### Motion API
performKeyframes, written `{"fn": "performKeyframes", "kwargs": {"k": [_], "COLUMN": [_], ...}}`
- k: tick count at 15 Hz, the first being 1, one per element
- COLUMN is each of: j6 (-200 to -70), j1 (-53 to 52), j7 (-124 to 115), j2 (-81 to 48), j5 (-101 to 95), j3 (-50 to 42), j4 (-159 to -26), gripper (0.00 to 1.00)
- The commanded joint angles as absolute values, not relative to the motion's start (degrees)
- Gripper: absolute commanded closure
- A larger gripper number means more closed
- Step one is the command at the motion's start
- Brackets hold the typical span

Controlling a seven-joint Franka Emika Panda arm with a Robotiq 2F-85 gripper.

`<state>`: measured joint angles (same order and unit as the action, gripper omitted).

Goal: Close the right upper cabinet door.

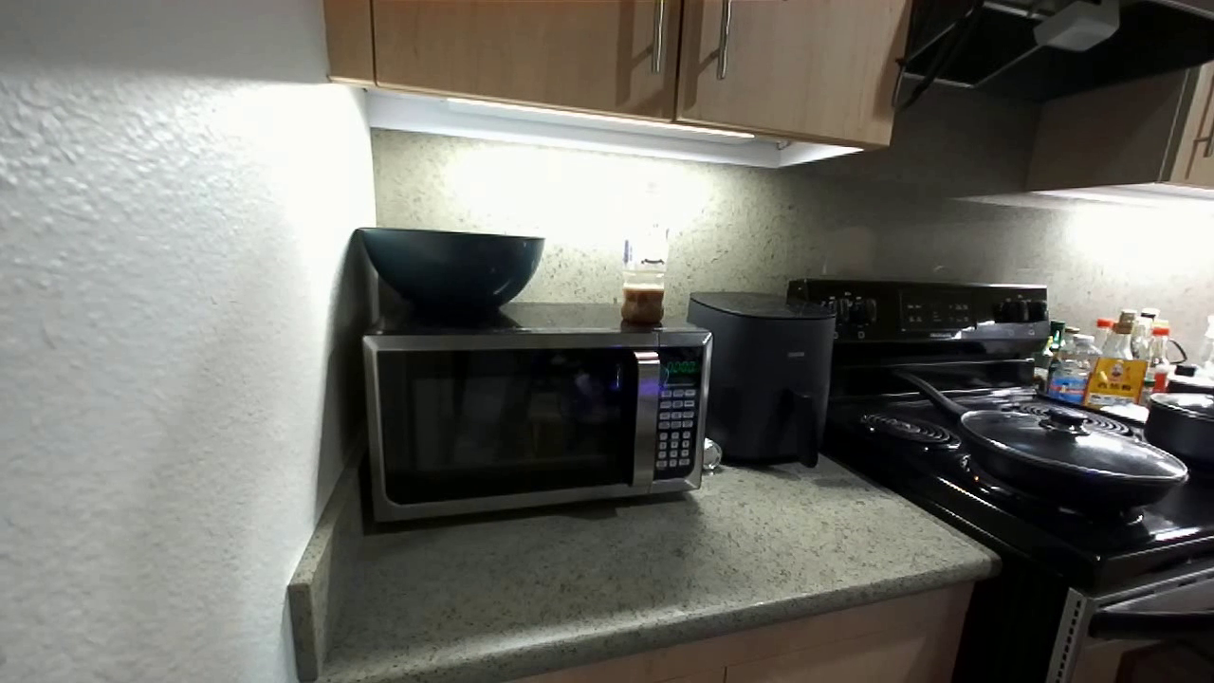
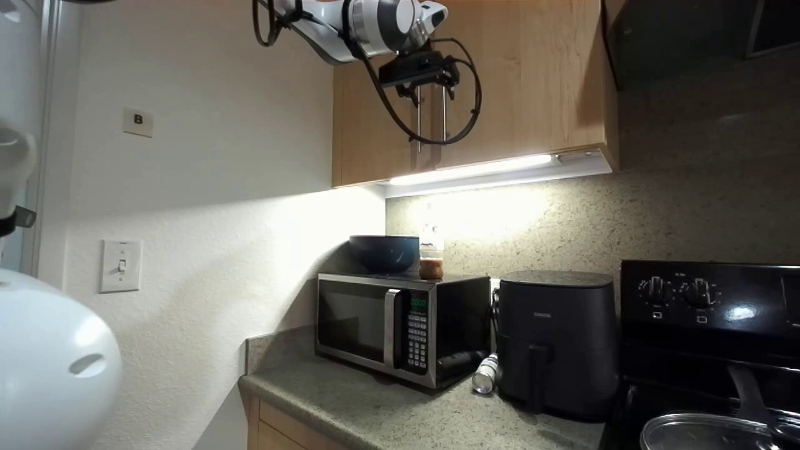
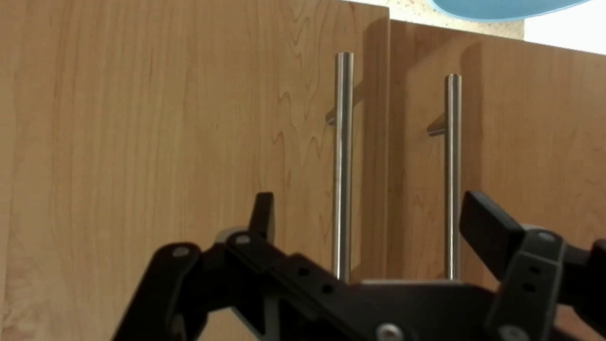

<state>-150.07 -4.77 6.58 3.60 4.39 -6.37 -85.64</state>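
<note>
The right upper cabinet door point(image 1: 797, 76) is a flat light-brown panel, also seen in an exterior view point(image 2: 531, 81). Its silver bar handle point(image 1: 725, 38) runs along its left edge. The wrist view is upside down, so this door point(image 3: 189, 118) and its handle point(image 3: 343, 166) stand left there. Its free edge looks slightly forward of the matching left door point(image 3: 544, 118). My gripper point(image 2: 431, 95) is open and empty in front of both handles. In the wrist view its fingers point(image 3: 367, 203) spread across both bars; contact cannot be told. The gripper is out of view in an exterior view.
The left door's handle point(image 3: 453, 175) is close to one finger. Below stand a microwave point(image 1: 531, 427) with a dark bowl point(image 1: 455, 270) and bottle point(image 1: 643, 294), and an air fryer point(image 1: 759, 379). A range hood point(image 1: 986, 47) adjoins the cabinet's right side. A cable loop point(image 2: 478, 94) hangs from the arm.
</note>
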Motion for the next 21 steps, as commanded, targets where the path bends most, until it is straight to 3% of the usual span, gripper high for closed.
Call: {"fn": "performKeyframes", "kwargs": {"k": [1,21], "j6": [-150.1,-142.0], "j1": [-4.6,-1.3], "j7": [6.6,-0.3], "j2": [3.3,-19.9], "j5": [4.2,2.8], "j3": [-6.3,-7.1], "j4": [-85.3,-54.2], "gripper": [0.0,0.0]}}
